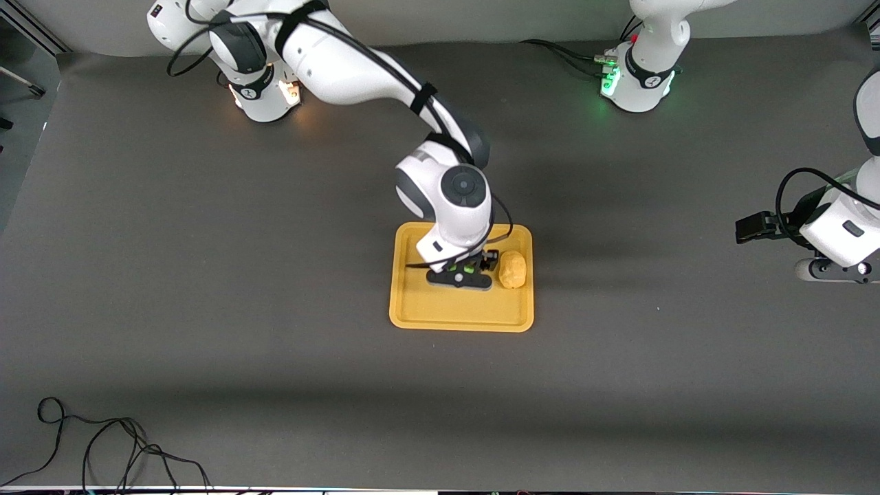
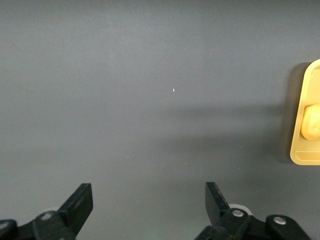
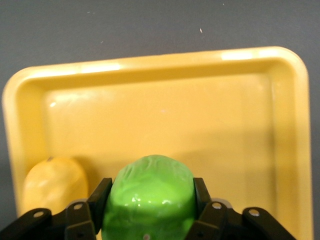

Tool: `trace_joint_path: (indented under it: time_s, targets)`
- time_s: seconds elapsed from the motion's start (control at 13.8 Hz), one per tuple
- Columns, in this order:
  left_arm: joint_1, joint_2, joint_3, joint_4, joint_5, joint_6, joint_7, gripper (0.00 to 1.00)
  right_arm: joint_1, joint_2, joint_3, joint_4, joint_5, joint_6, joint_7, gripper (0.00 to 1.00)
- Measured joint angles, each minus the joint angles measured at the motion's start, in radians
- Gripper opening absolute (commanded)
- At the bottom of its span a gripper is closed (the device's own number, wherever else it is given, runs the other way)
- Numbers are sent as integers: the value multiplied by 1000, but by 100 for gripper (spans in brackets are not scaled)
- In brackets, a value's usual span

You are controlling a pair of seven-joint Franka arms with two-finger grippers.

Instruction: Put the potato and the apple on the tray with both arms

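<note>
The orange-yellow tray (image 1: 460,322) lies mid-table. The yellow-tan potato (image 1: 512,269) lies in it, against the rim toward the left arm's end. My right gripper (image 1: 459,276) is low over the tray beside the potato, shut on the bright green apple (image 3: 150,195). Its hand hides most of the apple in the front view. The right wrist view shows the tray's rim (image 3: 160,64) and the potato (image 3: 52,185) next to the held apple. My left gripper (image 1: 748,228) waits open and empty over bare table at the left arm's end; it also shows in the left wrist view (image 2: 149,205).
The table is a dark grey mat. Black cables (image 1: 103,447) lie at the table edge nearest the front camera, toward the right arm's end. The left wrist view shows the tray's edge (image 2: 296,155) with the potato (image 2: 311,122).
</note>
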State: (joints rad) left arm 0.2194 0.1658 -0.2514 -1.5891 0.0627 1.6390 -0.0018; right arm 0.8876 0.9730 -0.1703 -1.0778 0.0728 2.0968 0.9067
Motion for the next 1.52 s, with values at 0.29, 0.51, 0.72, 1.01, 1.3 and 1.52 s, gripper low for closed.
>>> trace_joint_path:
  time_s: [0.29, 0.51, 0.72, 1.01, 1.3, 1.52]
  targets:
    - [3, -3, 1, 10, 0, 0, 0, 100, -10, 30, -1, -36, -2, 81, 0, 27]
    - [5, -3, 0, 10, 0, -10, 0, 100, -10, 33, -2, -36, -4, 82, 0, 89]
    - [5, -3, -2, 10, 0, -18, 0, 100, -22, 33, -6, -36, -4, 82, 1, 100]
    - [14, -2, 0, 10, 0, -18, 0, 100, -36, -15, -6, -12, -4, -3, 1, 100]
    - [17, -2, 0, 9, 0, -20, 0, 100, -46, -199, -18, 32, -4, -279, 1, 100]
    - [17, -2, -2, 9, 0, -23, 0, 100, -100, -372, -20, 31, -5, -476, -26, 100]
